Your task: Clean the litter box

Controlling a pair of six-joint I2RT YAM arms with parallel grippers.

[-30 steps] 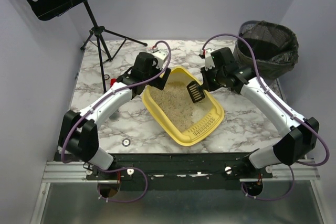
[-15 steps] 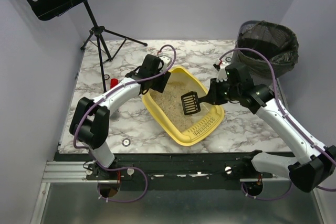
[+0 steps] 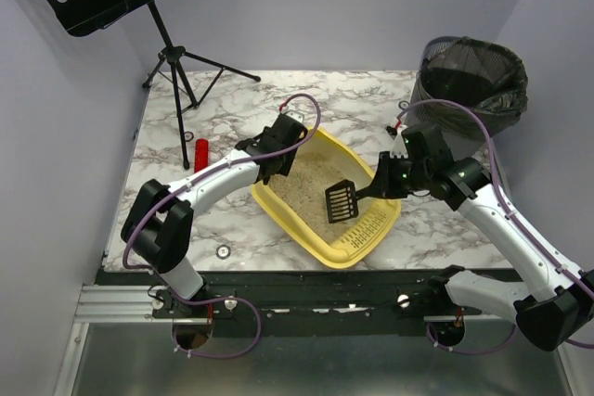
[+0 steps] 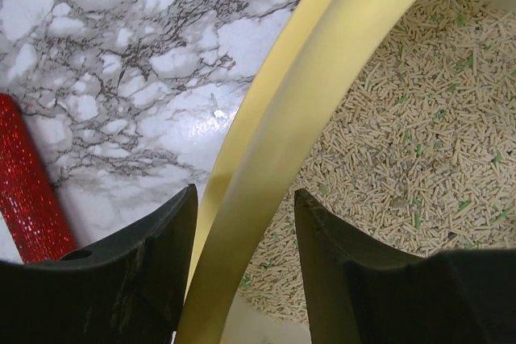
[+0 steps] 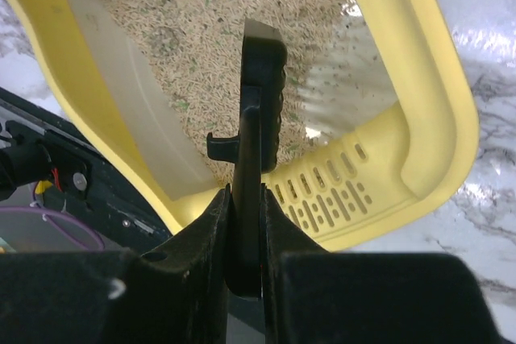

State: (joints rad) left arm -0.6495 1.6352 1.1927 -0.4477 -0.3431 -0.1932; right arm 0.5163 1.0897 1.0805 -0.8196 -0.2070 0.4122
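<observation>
Near the middle of the marble bench (image 3: 232,220) lies the litter box (image 3: 339,255), a yellow tray turned at an angle, with its slotted end toward the near right corner. Beige litter (image 3: 302,183) covers most of its floor; the left wrist view shows pellets with some green grains.

Over the near part of the litter, close to the slots, hangs a black scoop (image 3: 342,201). The right hand (image 3: 379,183) is closed tight on its handle, and the right wrist view shows the scoop (image 5: 256,110) edge-on between the 2 fingers (image 5: 193,279). I cannot tell if the blade touches the litter.

At the far left rim (image 4: 266,159) of the box is the left hand (image 3: 277,162). It is about half wide, with 1 finger outside over the bench and 1 inside over the litter. The fingers are closed on the rim, so the rim is clamped.

Left of the box, a red glittery cylinder (image 3: 201,154) lies on the bench. A black music stand (image 3: 176,53) is at the far left, and a grey mesh bin (image 3: 473,85) with a black bag is at the far right.
</observation>
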